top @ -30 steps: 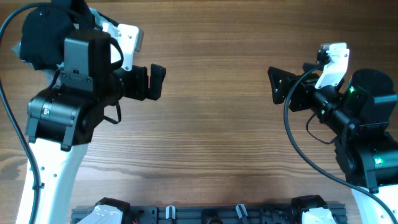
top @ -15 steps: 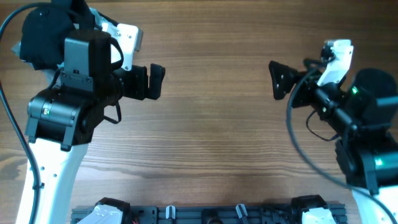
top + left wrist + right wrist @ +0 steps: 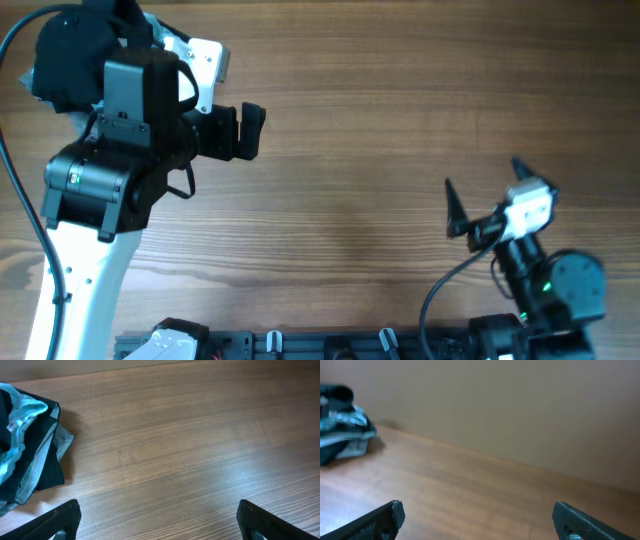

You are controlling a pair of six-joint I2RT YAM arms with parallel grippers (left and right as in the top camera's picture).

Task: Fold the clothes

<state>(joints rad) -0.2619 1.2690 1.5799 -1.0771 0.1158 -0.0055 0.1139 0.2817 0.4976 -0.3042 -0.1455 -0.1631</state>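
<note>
Spots the black shirt (image 3: 49, 471) heaped at the far left corner of the wooden table (image 3: 380, 100), bunched with a light-blue garment (image 3: 20, 420) and a grey striped garment (image 3: 62, 440). Finds the left gripper (image 3: 157, 522) near that pile, spread wide, holding nothing. Catches the right gripper (image 3: 477, 522) toward the near right corner, well apart, likewise splayed and empty.

Two robot arms, one left arm (image 3: 100, 190) and one right arm (image 3: 560, 290), stand at one wooden table (image 3: 350, 100). There are two grippers: one left gripper (image 3: 245, 130) and one right gripper (image 3: 481, 175). One heap of clothes (image 3: 30, 455) shows three garments: one black shirt (image 3: 51, 477), one light-blue garment (image 3: 22, 414) and one grey striped garment (image 3: 37, 470).
</note>
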